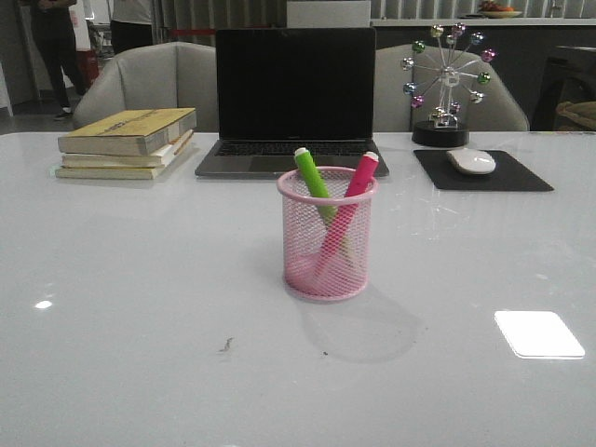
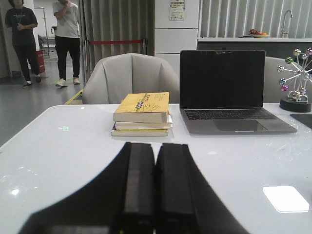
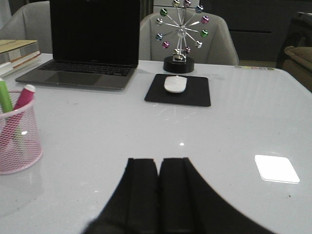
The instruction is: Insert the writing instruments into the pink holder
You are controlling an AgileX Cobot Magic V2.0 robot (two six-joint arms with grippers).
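No text legible in any view. Top book of the stack (image 2: 142, 107): yellow cover carries a dark printed line and a hand-like drawing, characters too small to read. Notice (image 2: 177, 9) on the white panel behind the chair: lines of print, blurred, unreadable. Laptop (image 1: 294, 101): screen dark, key legends not resolvable. Markers and pink holder (image 1: 327, 244): no readable label or brand.

L gripper (image 2: 155, 195) & R gripper (image 3: 159, 195) both closed, apparently empty.
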